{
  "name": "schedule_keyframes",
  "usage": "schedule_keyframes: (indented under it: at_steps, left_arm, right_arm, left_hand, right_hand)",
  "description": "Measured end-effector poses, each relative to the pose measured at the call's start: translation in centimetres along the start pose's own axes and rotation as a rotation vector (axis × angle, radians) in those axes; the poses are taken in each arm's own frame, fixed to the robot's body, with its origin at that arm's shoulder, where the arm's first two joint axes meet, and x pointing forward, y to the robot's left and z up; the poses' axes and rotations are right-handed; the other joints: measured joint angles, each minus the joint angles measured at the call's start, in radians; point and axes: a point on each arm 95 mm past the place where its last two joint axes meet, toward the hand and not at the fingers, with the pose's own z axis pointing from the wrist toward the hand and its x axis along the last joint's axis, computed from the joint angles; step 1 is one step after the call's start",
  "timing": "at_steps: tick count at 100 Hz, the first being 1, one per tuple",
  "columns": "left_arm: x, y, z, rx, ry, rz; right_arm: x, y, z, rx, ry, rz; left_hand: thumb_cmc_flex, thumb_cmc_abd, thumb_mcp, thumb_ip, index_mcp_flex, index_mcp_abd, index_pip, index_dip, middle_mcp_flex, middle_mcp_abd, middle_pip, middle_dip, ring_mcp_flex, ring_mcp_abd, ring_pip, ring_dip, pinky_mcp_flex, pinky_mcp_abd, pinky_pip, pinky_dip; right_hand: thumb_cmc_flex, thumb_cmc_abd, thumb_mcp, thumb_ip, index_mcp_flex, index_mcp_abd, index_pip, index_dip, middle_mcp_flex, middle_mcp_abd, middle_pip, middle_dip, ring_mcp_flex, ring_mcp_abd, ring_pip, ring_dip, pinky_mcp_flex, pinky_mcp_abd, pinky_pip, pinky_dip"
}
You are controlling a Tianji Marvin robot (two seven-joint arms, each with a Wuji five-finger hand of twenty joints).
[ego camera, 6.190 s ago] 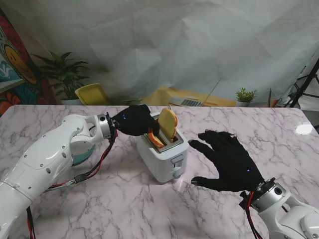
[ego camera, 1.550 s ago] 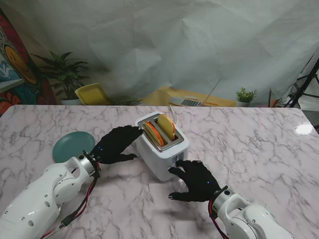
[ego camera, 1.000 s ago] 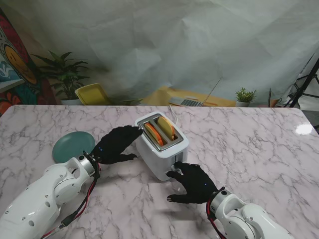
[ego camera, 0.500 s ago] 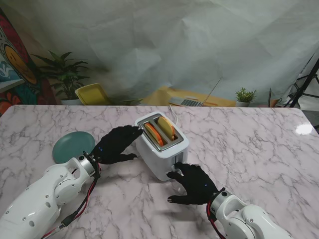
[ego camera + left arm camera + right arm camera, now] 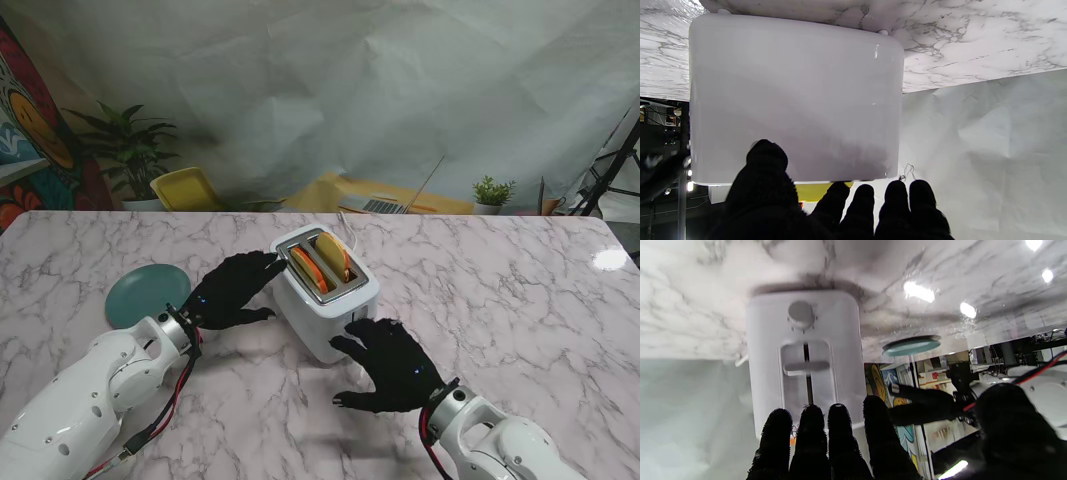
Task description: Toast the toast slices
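Toaster (image 5: 325, 292) mid-bench with both toast slices (image 5: 323, 261) seated in the slots, left hand (image 5: 228, 288) spread flat against its left wall, right hand (image 5: 393, 364) splayed, empty, near the lever (image 5: 805, 366); risk: off-centre press skidding the toaster.

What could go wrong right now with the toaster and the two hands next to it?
The right hand hangs open in front of the toaster's lever, so a downward push could miss or slip off it. The left hand only rests open against the toaster's side, so a push could slide or tip the toaster. The toast slices sit down in the slots with only their tops showing.
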Motion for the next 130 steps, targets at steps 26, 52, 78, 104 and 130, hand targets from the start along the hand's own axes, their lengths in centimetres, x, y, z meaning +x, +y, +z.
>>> schedule_keyframes:
  at_steps: [26,52,78,104,130]
  left_arm:
    - [-0.1,-0.1,-0.3,0.017,-0.024,0.008]
    - [0.6,-2.0,-1.8,0.079,-0.074,0.068]
    - [1.3,-3.7,-4.1,0.148,-0.183,0.108]
    - [2.6,-3.5,-7.2,0.115,-0.256,0.124]
    - [3.8,-1.7,-9.9,0.055,-0.320,0.086]
  right_arm:
    - [0.5,4.2,-1.2,-0.150,-0.002,-0.066]
    - [-0.2,6.3,-3.1,-0.253,-0.068,-0.099]
    - [-1.2,6.7,-4.6,-0.294,-0.126,-0.113]
    - [-1.4,7.0,-6.0,-0.313,-0.165,-0.118]
    - [-2.2,6.5,-6.7,-0.311,-0.191,-0.120]
  left_hand:
    - [0.000,0.000,0.000,0.000,0.014,-0.003,0.030,0.002,0.000,0.000,0.000,0.000,0.000,0.000,0.000,0.000,0.000,0.000,0.000,0.000]
    - [0.000,0.000,0.000,0.000,0.015,-0.003,0.030,0.003,0.000,0.000,0.000,0.000,0.000,0.000,0.000,0.000,0.000,0.000,0.000,0.000]
    - [0.000,0.000,0.000,0.000,0.015,-0.003,0.030,0.003,0.000,0.000,0.000,-0.009,0.000,0.000,0.000,-0.001,0.000,0.000,0.000,0.000]
    - [-0.001,0.000,0.000,0.000,0.015,-0.003,0.030,0.003,0.000,0.000,0.000,-0.011,0.000,0.000,0.000,-0.009,0.000,0.001,0.000,-0.011]
    - [-0.002,0.011,0.001,0.000,0.015,-0.002,0.030,0.003,0.000,0.001,-0.001,-0.011,0.000,0.000,0.000,-0.013,0.000,0.001,-0.001,-0.012]
  right_hand:
    - [0.000,0.000,-0.002,0.000,0.000,0.000,0.000,0.000,0.013,0.000,0.002,0.002,0.000,0.000,0.000,0.000,0.005,0.000,0.001,0.004]
    - [0.000,-0.001,-0.014,0.000,0.016,0.000,0.000,0.000,0.039,0.000,0.002,0.001,0.003,-0.001,0.000,0.000,0.015,0.000,0.007,0.004]
    - [0.000,-0.001,-0.014,0.000,0.016,0.000,0.000,0.000,0.039,0.000,0.002,0.001,0.014,-0.001,0.013,0.000,0.017,0.000,0.007,0.004]
    - [0.000,-0.002,-0.014,0.000,0.030,0.000,0.002,0.000,0.051,0.000,0.002,0.001,0.015,-0.001,0.013,0.000,0.017,0.000,0.007,0.004]
    - [0.000,-0.002,-0.014,0.000,0.030,0.000,0.000,0.000,0.053,0.000,0.002,0.001,0.025,-0.001,0.017,0.000,0.021,0.000,0.007,0.004]
